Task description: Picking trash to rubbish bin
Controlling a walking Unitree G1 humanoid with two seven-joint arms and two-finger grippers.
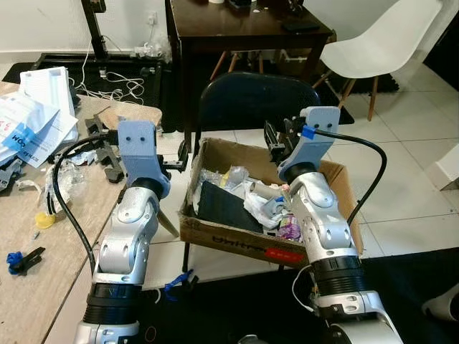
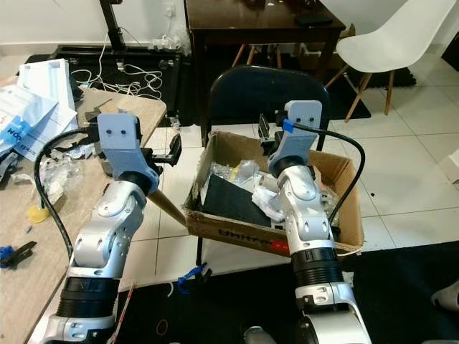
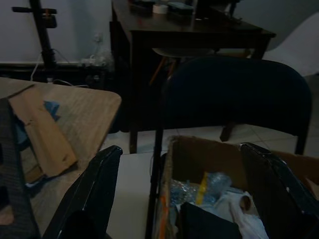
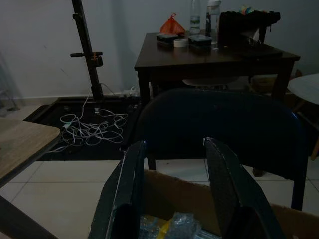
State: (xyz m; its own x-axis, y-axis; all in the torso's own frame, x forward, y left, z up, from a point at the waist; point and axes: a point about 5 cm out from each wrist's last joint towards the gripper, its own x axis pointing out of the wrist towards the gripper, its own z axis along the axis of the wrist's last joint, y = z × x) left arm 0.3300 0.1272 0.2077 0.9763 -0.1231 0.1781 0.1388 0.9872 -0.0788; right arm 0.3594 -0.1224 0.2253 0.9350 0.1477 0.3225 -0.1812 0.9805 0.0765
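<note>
Trash [image 1: 262, 204] in cardboard box [image 1: 337, 179], beneath empty right fingers [image 4: 227, 199].

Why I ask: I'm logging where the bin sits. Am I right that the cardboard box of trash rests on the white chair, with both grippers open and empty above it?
Not quite. The cardboard box rests on the dark blue chair, as the left eye view shows; the white chair stands apart behind. The left gripper and right gripper are indeed open and empty.

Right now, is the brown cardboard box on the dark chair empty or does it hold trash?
It holds trash: the brown cardboard box is open-topped, with crumpled white wrappers, clear plastic and a black sheet inside.
</note>
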